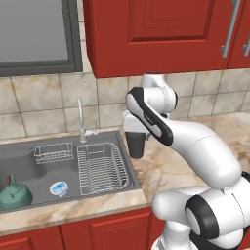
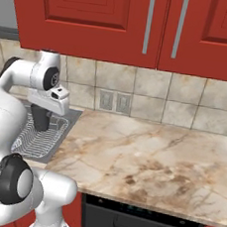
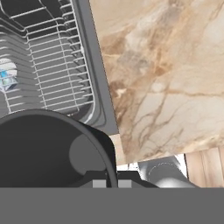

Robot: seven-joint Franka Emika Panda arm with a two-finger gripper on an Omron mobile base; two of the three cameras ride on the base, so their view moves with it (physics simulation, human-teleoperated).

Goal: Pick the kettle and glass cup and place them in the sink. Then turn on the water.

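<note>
A: Glass cup (image 1: 136, 144) is clamped in the gripper (image 1: 135, 133) — held upright over the sink's (image 1: 128, 161) right rim, by the back right corner of the basin. In the hand view the cup (image 3: 48, 148) hangs half over the rim, half over the dish rack (image 3: 48, 65).

B: Kettle?

A: Kettle (image 1: 14, 193) already sits in the sink at the front left corner, upright.

B: Risks?

A: My guess — release here and the cup catches the rim or lands on the rack wires, tips, maybe rolls onto the marble counter (image 2: 145, 159). Needs to go further over the basin first. The rack (image 1: 100, 168) takes up the right side of the sink, so there's little flat floor near the cup.

B: Anything else in there?

A: Small blue-white round object (image 1: 59, 188) at the front middle, wire basket (image 1: 53, 154) at the back, chrome faucet (image 1: 81, 122) on the back edge. No stream from the faucet — water step isn't done.
</note>
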